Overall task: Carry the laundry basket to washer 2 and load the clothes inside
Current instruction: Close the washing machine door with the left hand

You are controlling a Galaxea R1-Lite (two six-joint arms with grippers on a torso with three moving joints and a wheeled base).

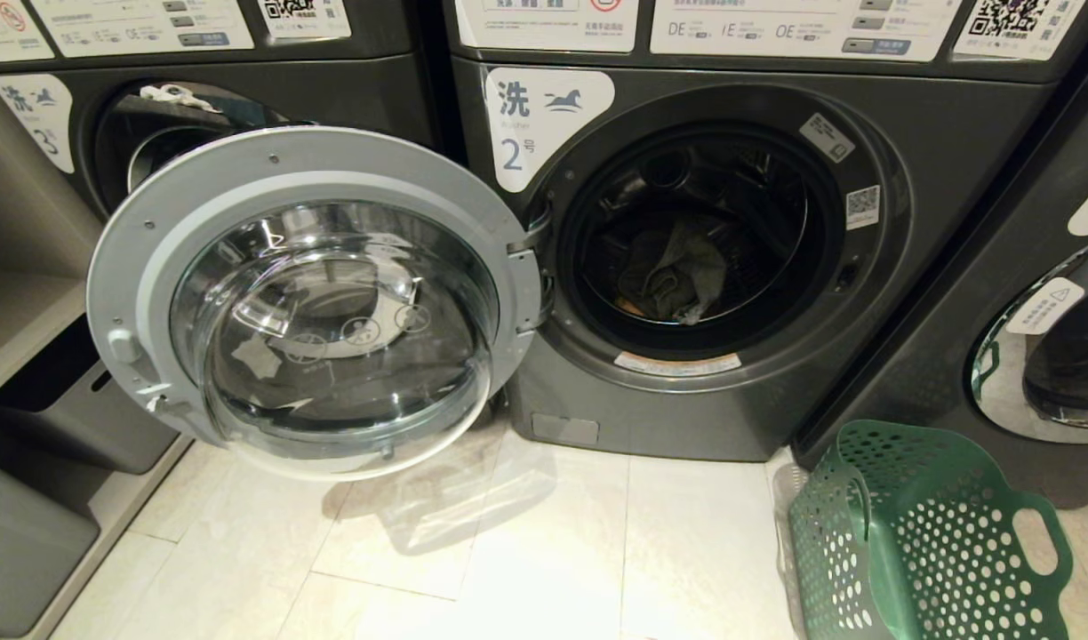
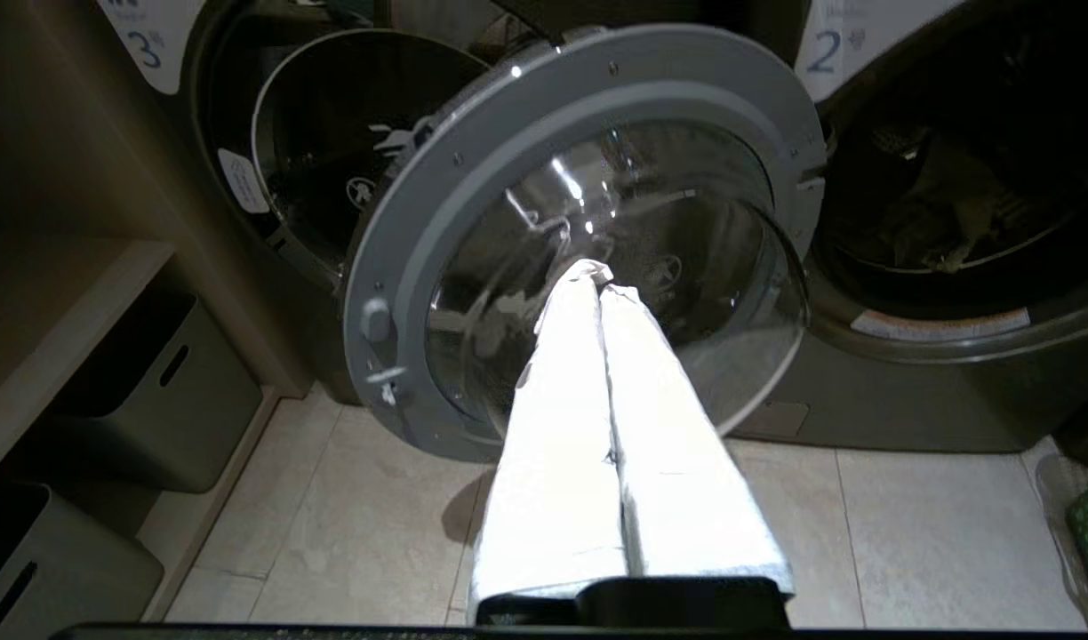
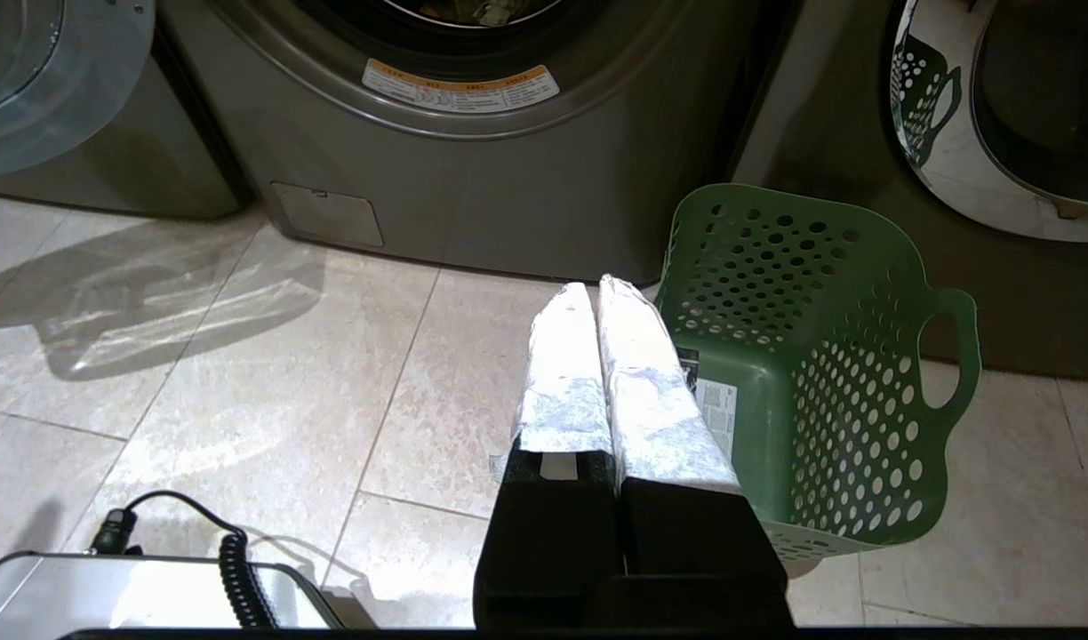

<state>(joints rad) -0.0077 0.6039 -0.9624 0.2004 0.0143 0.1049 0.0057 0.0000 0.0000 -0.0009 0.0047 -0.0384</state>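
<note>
Beyond the closed fingers (image 2: 597, 293) of the left gripper (image 2: 600, 283) stood the swung-open door (image 2: 588, 98) of washer 2 (image 1: 748, 418), with washer 3 (image 2: 242, 133) behind the door and the open drum (image 1: 695, 240) to its far side, clothes (image 1: 673, 276) lying inside. The laundry basket (image 3: 820, 356) stood on the floor (image 3: 242, 356) just beside the right gripper (image 3: 595, 286) and its closed fingers (image 3: 633, 356), in front of the gap between washer 2 and the next washer (image 1: 1068, 356).
</note>
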